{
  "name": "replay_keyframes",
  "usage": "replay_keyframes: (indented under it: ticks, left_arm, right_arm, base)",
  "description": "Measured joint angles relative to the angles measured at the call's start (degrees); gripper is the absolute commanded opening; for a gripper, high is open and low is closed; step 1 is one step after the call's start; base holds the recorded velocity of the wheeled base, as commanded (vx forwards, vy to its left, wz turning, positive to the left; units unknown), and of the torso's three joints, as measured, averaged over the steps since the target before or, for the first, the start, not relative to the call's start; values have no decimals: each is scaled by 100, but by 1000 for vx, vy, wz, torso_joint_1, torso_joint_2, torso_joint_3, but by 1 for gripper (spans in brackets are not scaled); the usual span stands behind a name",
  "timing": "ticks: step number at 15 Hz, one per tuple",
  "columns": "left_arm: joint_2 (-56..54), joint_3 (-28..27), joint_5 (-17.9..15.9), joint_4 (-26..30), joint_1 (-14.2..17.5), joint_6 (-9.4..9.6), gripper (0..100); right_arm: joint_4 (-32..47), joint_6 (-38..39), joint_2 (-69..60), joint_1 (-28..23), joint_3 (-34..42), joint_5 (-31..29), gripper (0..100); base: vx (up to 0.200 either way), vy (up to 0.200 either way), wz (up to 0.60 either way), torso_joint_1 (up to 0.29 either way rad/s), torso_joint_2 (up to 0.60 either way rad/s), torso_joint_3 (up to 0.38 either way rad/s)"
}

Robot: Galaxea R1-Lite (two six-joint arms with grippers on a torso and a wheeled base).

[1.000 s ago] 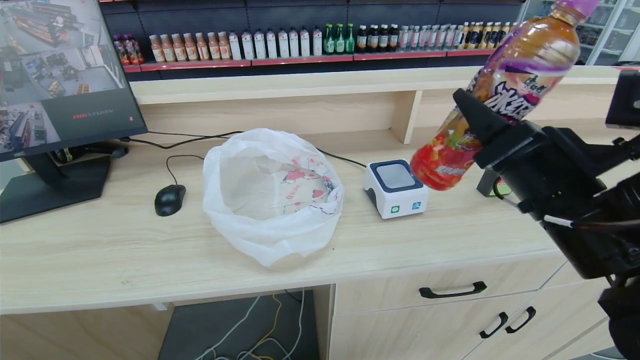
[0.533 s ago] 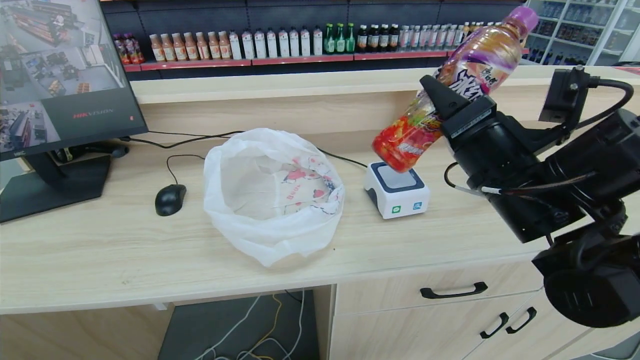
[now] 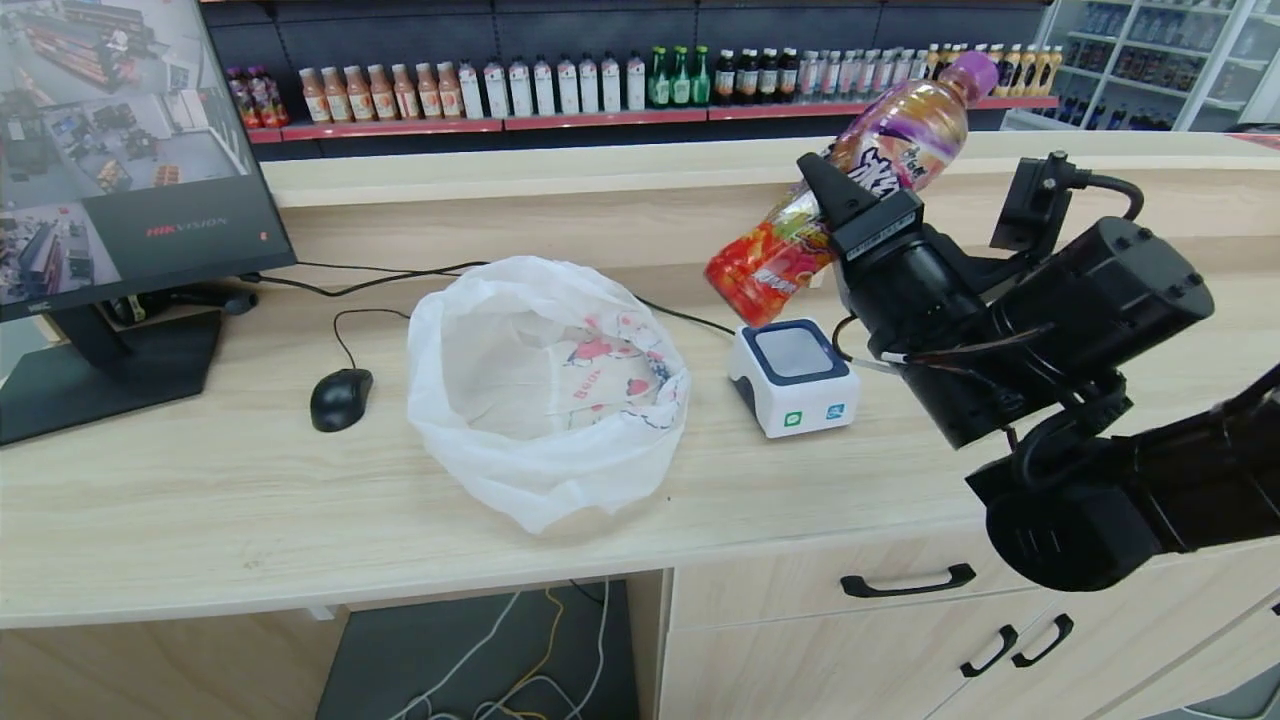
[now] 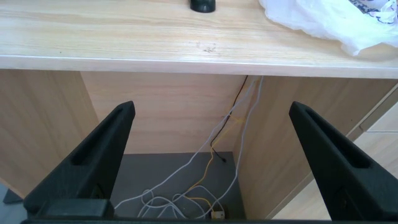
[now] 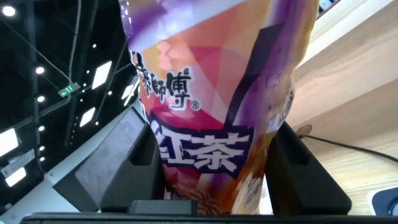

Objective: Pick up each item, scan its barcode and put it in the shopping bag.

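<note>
Above the scanner (image 3: 792, 372), tilted purple-capped bottle (image 3: 768, 262) with orange-red label

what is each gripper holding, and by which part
Right gripper grips the purple-capped plastic drink bottle around its mid-body; left gripper holds nothing.

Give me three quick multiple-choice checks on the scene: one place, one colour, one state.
1. Where is the bottle?
A. In the air by the scanner
B. Inside the shopping bag
C. Lying flat beside the scanner

2. Its cap colour?
A. Green
B. Purple
C. White

3. The left gripper is:
A. shut on the bottle
B. shut, empty
C. open, empty

Answers:
1 A: the right gripper holds it tilted near the scanner, outside the shopping bag.
2 B: the cap at its raised end is purple.
3 C: its fingers stand wide apart with nothing between them.
</note>
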Motion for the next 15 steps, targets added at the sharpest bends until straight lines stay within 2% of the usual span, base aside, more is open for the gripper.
replay_keyframes:
  ticks: [6,15]
  left_arm:
    - [2,0,-1,0,0,0,100]
    - [2,0,-1,0,0,2,100]
  right_arm:
    - [0,706,375,-411,-82,-28,0]
    - [-5,963,898,-706,-407,5,0]
  base:
    - [0,0,0,0,0,0]
    - [0,0,0,0,0,0]
